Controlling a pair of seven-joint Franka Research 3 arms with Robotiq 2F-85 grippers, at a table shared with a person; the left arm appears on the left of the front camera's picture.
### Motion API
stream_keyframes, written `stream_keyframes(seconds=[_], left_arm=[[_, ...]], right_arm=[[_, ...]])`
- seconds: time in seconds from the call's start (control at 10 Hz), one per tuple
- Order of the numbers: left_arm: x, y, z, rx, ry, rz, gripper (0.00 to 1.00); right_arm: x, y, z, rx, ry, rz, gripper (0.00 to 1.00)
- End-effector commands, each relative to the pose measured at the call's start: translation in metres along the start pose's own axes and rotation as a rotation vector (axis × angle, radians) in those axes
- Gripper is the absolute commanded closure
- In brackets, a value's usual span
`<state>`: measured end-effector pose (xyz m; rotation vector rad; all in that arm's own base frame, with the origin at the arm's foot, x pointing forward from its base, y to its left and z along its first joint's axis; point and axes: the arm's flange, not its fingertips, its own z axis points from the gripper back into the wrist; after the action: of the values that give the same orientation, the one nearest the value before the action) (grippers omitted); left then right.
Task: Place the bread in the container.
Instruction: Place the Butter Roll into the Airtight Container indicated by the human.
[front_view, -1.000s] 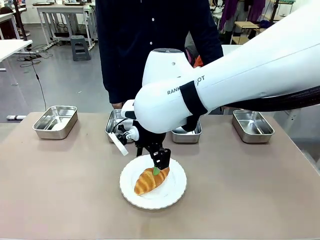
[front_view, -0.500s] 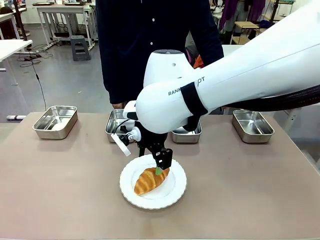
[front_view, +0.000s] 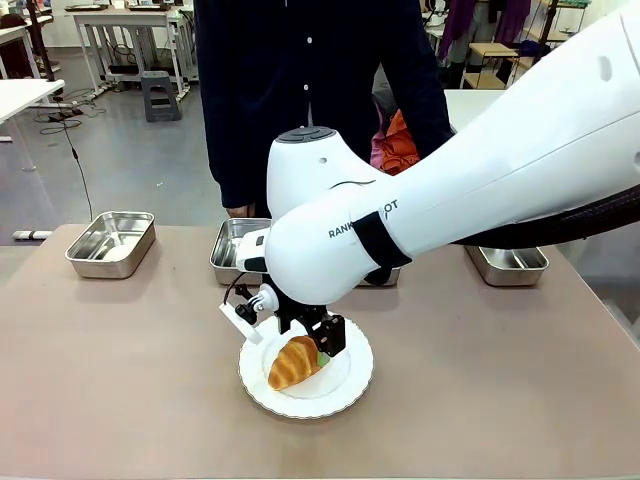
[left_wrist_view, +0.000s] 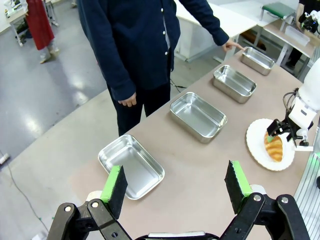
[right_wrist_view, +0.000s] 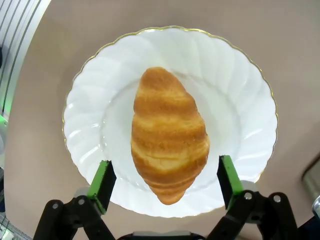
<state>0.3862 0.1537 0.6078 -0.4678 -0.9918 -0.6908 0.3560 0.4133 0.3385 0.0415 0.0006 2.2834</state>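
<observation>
Front view, right gripper (front_view: 318, 345): low over the white plate (front_view: 350, 380), fingers pointing down; from here I cannot tell how wide they stand
Front view, bread (front_view: 292, 362): lies on the white plate, just under the right gripper; one green pad is at its far end
Front view, steel trays (front_view: 110, 242): in a row beyond the right gripper, well apart from it, near the person (front_view: 300, 90); the big white arm hides part of the row
Left wrist view, left gripper (left_wrist_view: 175, 182): fingers wide apart; nothing between them; up in the air over the table (left_wrist_view: 200, 170)
Left wrist view, steel trays: four in a row, all empty; the nearest tray (left_wrist_view: 131, 165) is just beyond the left gripper; the rest run away from it
Left wrist view, person's hand (left_wrist_view: 231, 45): by the farthest tray (left_wrist_view: 257, 59), well apart from the left gripper; I cannot tell if it touches
Left wrist view, bread (left_wrist_view: 273, 147): on the white plate, well apart from the left gripper, under the right gripper
Right wrist view, right gripper (right_wrist_view: 165, 185): fingers wide apart; one green pad on each side of the bread; a gap shows on both sides; it holds nothing
Right wrist view, bread (right_wrist_view: 169, 132): in the middle of the white plate (right_wrist_view: 235, 115); its pointed end sits between the pads
</observation>
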Motion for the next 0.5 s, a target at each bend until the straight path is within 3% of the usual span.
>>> stream_keyframes(seconds=[0.0, 0.4], left_arm=[[-0.001, 0.0, 0.001, -0.007, -0.009, -0.003, 0.0], [-0.001, 0.0, 0.001, -0.007, -0.009, -0.003, 0.0]], right_arm=[[0.007, 0.007, -0.008, 0.002, 0.03, -0.008, 0.0], [0.012, 0.01, -0.03, -0.017, 0.067, -0.005, 0.0]])
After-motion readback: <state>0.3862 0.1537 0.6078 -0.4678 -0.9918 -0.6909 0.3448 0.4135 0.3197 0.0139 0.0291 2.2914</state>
